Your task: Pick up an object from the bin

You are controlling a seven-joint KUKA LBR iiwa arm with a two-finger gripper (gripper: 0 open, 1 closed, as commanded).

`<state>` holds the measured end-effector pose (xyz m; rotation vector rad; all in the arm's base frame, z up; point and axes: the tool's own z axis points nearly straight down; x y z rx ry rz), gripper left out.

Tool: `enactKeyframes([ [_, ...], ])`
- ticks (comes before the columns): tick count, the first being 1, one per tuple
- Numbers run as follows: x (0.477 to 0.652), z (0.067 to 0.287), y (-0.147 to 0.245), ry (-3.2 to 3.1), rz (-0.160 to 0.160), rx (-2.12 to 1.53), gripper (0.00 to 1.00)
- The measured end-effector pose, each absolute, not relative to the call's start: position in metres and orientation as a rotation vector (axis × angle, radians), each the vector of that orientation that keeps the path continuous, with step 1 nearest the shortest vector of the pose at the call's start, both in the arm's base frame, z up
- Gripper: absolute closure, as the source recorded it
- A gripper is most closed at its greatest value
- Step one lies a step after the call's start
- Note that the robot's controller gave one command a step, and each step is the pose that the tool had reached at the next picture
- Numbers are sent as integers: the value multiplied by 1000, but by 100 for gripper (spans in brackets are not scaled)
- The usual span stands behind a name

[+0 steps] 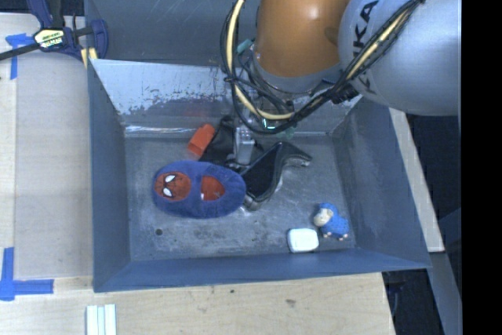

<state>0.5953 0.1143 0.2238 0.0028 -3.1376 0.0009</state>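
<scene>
My gripper hangs low in the middle of the bin, just beneath the arm's orange cover. Right below it lies a black curved thing, and the gripper's lower end is close to that thing's upper left end. A small orange block sits just left of the gripper near the back wall. A blue oval slipper with a red spider-mask face lies on the floor to the lower left, touching the black thing's left side.
A small blue and yellow figure and a white rounded block lie in the front right corner. The arm and its cables hide the bin's back right part.
</scene>
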Motion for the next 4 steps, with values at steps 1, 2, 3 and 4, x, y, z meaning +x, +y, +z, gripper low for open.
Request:
enactKeyframes([
  [1, 546, 141, 121, -3133, 2, -52, 0],
  [2, 597, 72, 121, -3139, -9, -265, 0],
  [3, 598, 76, 120, -3145, -8, -265, 100],
  [4, 592, 150, 115, -3143, -4, -241, 100],
])
